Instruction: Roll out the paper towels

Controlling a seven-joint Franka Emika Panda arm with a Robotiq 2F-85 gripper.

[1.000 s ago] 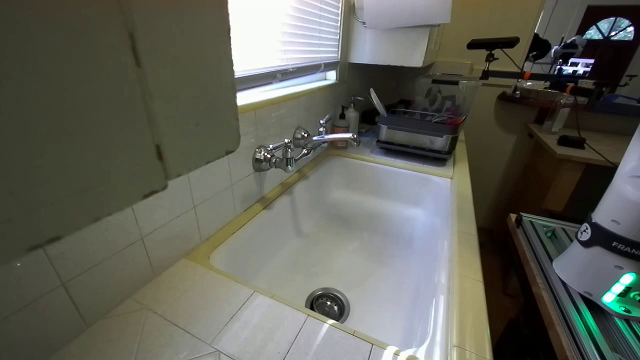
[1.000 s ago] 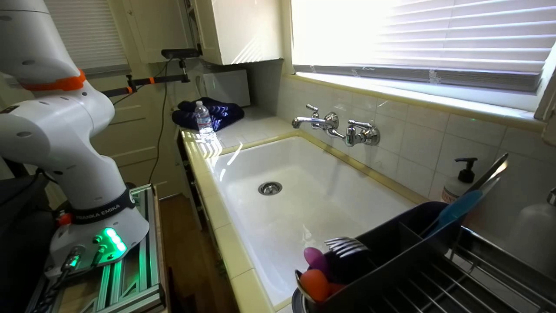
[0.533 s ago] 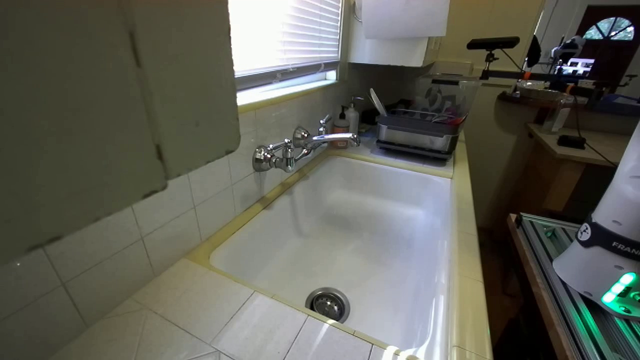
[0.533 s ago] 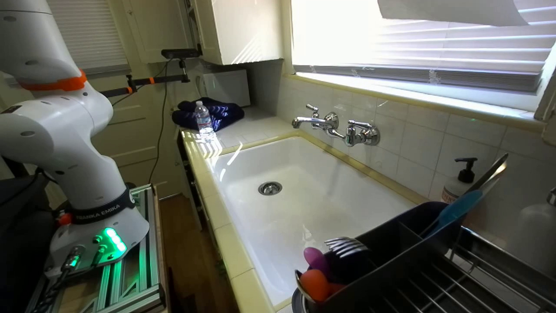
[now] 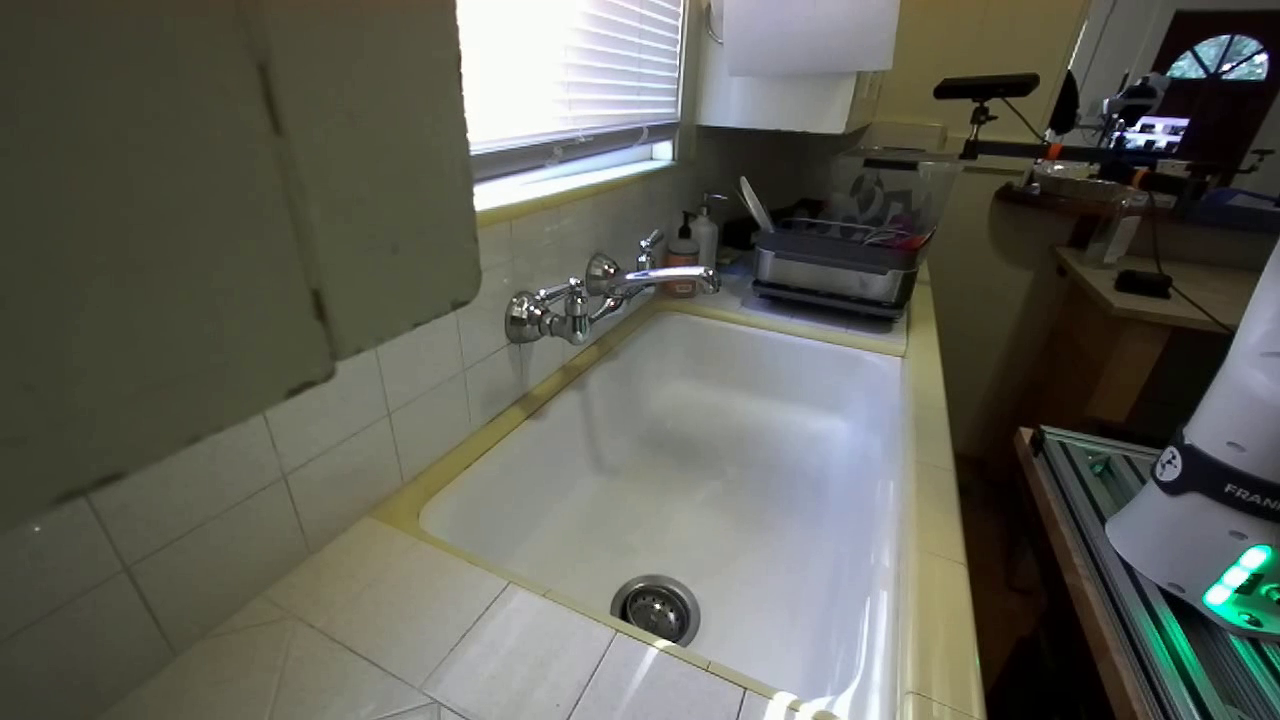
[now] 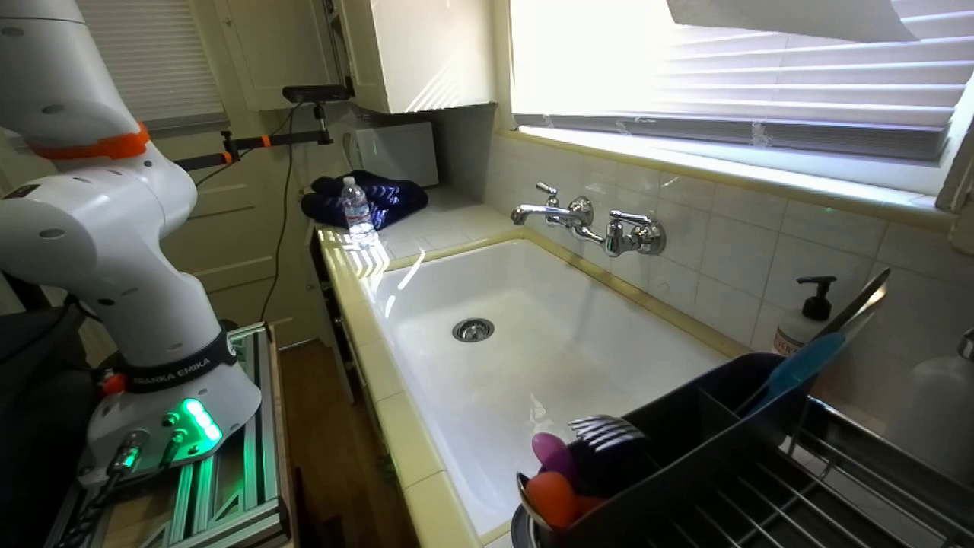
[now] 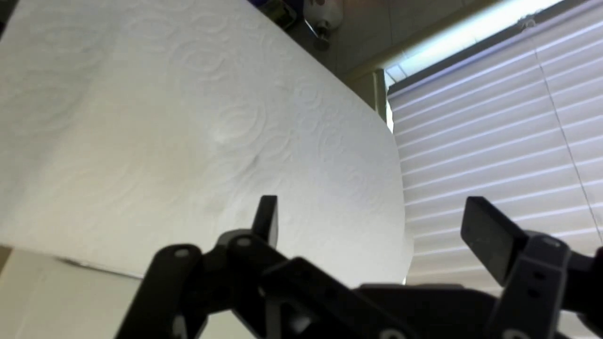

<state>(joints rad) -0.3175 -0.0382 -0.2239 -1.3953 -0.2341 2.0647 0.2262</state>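
Room lies free above the sink (image 6: 494,403); the faucet (image 6: 567,218) juts out; paper towels (image 7: 226,141) spread before the parted jaws.

Paper towels (image 5: 808,38): white, embossed with rings in the wrist view — upper part out of frame in both exterior views.
Sheet (image 6: 791,17): wide, thin, hanging, lower edge slightly curved.
Counter (image 5: 430,600): sheet high above — toward its far edge in an exterior view.

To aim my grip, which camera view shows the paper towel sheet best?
The wrist view: the paper towel sheet fills much of the frame, its embossing and curved edge visible. Both exterior views crop it at the top, leaving only a lower part, against a white cabinet or the window blinds.
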